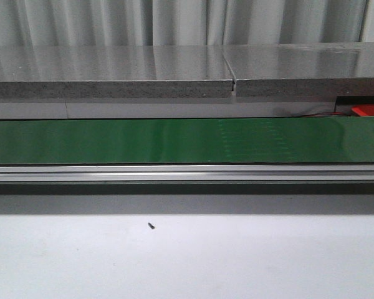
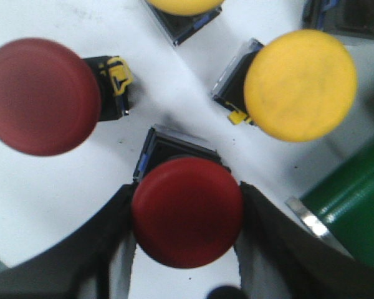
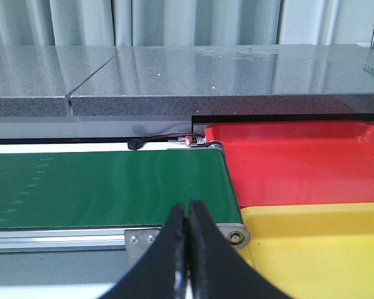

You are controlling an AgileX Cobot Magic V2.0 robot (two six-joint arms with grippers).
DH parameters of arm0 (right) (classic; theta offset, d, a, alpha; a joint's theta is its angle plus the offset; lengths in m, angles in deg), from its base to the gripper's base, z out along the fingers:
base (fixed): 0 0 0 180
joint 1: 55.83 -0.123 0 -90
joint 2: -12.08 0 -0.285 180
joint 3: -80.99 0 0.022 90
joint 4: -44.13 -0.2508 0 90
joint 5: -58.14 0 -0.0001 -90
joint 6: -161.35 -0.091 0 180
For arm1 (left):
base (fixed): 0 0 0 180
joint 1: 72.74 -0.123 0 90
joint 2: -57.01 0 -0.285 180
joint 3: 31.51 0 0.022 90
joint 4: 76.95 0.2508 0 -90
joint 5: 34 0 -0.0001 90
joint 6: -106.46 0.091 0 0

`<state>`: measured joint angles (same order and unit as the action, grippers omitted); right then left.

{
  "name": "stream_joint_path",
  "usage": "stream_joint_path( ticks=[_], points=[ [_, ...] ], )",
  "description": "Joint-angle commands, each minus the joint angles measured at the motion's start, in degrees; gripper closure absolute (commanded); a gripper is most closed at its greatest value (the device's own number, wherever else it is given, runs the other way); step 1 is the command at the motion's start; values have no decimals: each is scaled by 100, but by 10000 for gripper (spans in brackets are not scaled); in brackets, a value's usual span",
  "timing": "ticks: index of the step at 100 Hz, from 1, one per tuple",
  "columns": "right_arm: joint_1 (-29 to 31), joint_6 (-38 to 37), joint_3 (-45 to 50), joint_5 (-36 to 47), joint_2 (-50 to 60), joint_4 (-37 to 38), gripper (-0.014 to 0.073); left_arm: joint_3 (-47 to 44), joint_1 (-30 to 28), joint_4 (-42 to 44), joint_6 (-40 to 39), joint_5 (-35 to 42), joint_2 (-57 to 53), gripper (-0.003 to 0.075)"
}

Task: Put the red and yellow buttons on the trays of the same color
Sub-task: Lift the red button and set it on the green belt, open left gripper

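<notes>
In the left wrist view a red button with a black base stands on the white table, and my left gripper is shut on its round cap, a finger pressing each side. Another red button and two yellow buttons lie close around it. In the right wrist view my right gripper is shut on nothing, hanging in front of the belt's end. Beyond it lie the red tray and, nearer, the yellow tray. Neither gripper shows in the front view.
A green conveyor belt in an aluminium frame runs across the table, with a grey stone ledge behind it. The belt's edge is close beside the buttons. A corner of the red tray shows at the far right.
</notes>
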<state>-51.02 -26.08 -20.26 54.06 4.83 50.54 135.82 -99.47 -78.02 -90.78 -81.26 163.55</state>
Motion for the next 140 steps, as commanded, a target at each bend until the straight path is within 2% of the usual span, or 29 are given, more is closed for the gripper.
stream_joint_path(
  ticks=[1,26,40,70,123,128,133,138,140],
  points=[
    [-13,-8,-75,451,127,58,660,168,-1,7,-22,-101,-579,574],
    [-13,-8,-75,451,127,58,660,233,438,17,286,-374,-1613,574],
    [-13,-8,-75,451,127,58,660,567,808,17,286,-657,-1676,574],
    [-13,-8,-75,451,127,58,660,1226,1398,-7,296,-976,-1077,574],
    [-13,-8,-75,451,127,58,660,1481,1489,-224,330,-617,-293,569],
    [-13,-8,-75,451,127,58,660,1481,1489,-265,394,-627,-256,553],
    [-13,-8,-75,451,127,58,660,1481,1489,-341,446,-627,-231,505],
    [-13,-8,-75,451,127,58,660,1481,1489,-413,486,-627,-218,423],
    [-13,-8,-75,451,127,58,660,1481,1489,-425,486,-627,-218,366]
  ],
)
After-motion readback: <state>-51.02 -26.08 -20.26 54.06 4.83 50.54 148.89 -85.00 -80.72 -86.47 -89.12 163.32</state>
